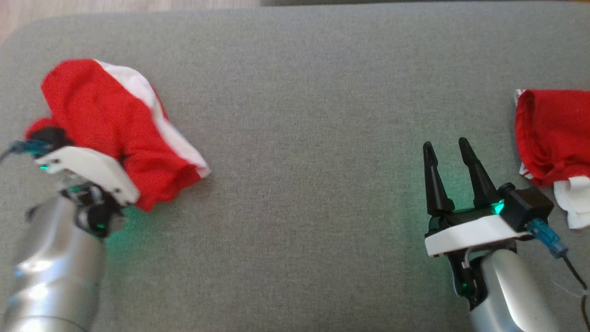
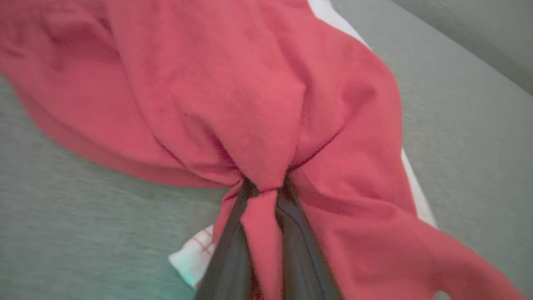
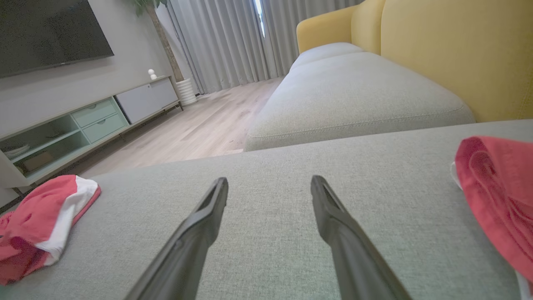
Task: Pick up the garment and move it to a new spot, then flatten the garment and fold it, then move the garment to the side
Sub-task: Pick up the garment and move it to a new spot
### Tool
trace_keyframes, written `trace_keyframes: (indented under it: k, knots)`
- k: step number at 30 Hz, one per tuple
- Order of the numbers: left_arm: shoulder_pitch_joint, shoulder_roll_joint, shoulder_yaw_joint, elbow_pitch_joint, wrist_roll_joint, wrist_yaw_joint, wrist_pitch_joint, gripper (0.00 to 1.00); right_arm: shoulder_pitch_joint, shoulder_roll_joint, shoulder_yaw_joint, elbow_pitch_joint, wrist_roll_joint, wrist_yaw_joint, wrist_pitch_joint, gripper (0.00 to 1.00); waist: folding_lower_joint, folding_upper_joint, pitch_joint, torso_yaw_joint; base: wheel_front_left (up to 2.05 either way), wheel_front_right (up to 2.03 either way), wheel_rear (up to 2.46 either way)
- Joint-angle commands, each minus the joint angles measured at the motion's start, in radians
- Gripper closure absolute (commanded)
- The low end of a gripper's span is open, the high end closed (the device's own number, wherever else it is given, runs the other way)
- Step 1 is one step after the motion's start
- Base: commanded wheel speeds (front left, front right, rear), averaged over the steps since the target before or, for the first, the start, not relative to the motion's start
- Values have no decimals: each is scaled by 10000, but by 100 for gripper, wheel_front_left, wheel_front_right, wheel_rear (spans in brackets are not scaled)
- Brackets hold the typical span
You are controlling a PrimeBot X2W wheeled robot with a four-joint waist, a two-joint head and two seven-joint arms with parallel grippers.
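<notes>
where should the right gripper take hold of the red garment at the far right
Probably the rolled red edge of the right-hand garment, coming in from its left. That edge bulges up off the grey cushion and faces the open right gripper, so its jaws can straddle it.

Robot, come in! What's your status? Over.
Left end effector shut on red-and-white garment. Right end effector open, empty. Second red garment off right, apart.
</notes>
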Motion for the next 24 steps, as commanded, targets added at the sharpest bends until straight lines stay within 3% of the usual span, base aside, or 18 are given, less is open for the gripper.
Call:
trace_keyframes:
  k: [1,12,14,20,24]
  knots:
    - [66,32,116,-643,-413,11,-147,100,-109,-22,298,-220,112,-9,-98,0,0,0,-284,18,0,0,0]
    - [1045,-1801,-360,-2715,-1610,19,-1065,100,93,-22,455,56,385,-9,-135,0,0,0,-1034,-138,0,0,0]
    - [1122,-1929,-475,-2872,-1634,44,-1141,100,105,-22,485,65,407,-9,-137,0,0,0,-1068,-172,0,0,0]
    - [1479,-2218,-1684,-3873,-2021,547,-1833,100,121,-22,581,53,508,-9,-145,0,0,0,-1125,-401,0,0,0]
    - [1565,-2225,-3095,-4704,-3070,1297,-2554,100,107,-22,625,45,497,-9,-148,0,0,0,-1053,-567,0,0,0]
